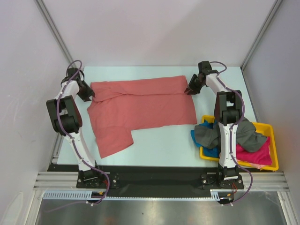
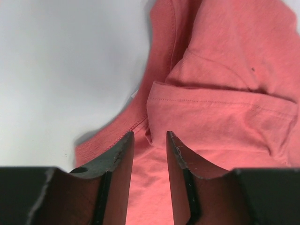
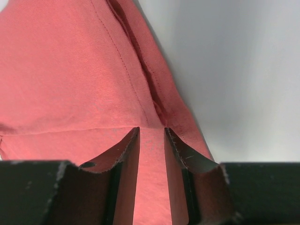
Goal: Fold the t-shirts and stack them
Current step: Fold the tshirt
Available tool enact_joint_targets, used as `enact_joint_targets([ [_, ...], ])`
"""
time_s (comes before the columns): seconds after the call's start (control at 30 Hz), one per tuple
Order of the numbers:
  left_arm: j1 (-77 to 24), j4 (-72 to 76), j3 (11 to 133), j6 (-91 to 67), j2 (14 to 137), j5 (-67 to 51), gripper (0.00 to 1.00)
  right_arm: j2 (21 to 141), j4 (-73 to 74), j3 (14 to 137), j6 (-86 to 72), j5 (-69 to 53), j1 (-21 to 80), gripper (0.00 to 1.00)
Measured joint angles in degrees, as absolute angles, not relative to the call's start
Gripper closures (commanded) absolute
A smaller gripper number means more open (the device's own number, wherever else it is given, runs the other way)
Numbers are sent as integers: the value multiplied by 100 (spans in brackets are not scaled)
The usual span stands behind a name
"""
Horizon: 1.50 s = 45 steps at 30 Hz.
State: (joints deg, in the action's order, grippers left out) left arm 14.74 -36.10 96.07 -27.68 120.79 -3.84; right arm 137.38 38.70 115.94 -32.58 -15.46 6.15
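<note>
Closest to my bases, at the lower right of the top view, the yellow tray [image 1: 274, 154] sits on the table [image 1: 164, 145] just beside my right arm. It holds a loose heap of tees. A dark grey t-shirt [image 1: 248, 136] is draped on top, a bright blue t-shirt [image 1: 197, 137] spills over the tray's left rim, and a magenta-pink t-shirt [image 1: 257, 152] lies toward the tray's right side. My right arm crosses in front of the heap and hides part of it.

Further out, the salmon-red t-shirt [image 1: 140, 110] lies spread across the middle of the table, its long side running left to right. One flap [image 1: 112, 138] reaches down toward the lower left. A band along its upper edge lies doubled over the rest.

At the far end, my left gripper [image 2: 150, 135] is at the shirt's upper left corner. Its jaws stand a little apart with a stitched hem just beyond the tips. Red cloth fills the gap, but I cannot tell whether it is pinched or only lies beneath.

My right gripper [image 3: 152, 129] is at the shirt's upper right corner. The cloth gathers in creases that run into the narrow gap between the jaws, but I am not clenched on that edge.
</note>
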Motion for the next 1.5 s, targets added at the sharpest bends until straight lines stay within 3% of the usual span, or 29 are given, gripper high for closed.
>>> enact_joint_targets([
  [0.87,1448,-3308,9299,-2749,12171,-823,65,13738,3813,11454,-3310,-1594,648,69],
  [1.4,1437,-3223,9323,-2832,12366,-945,100,13738,3704,11454,-3465,-1592,657,68],
  [1.5,1437,-3223,9325,-2845,12366,-950,100,13756,3686,11456,-3533,-1592,635,69],
])
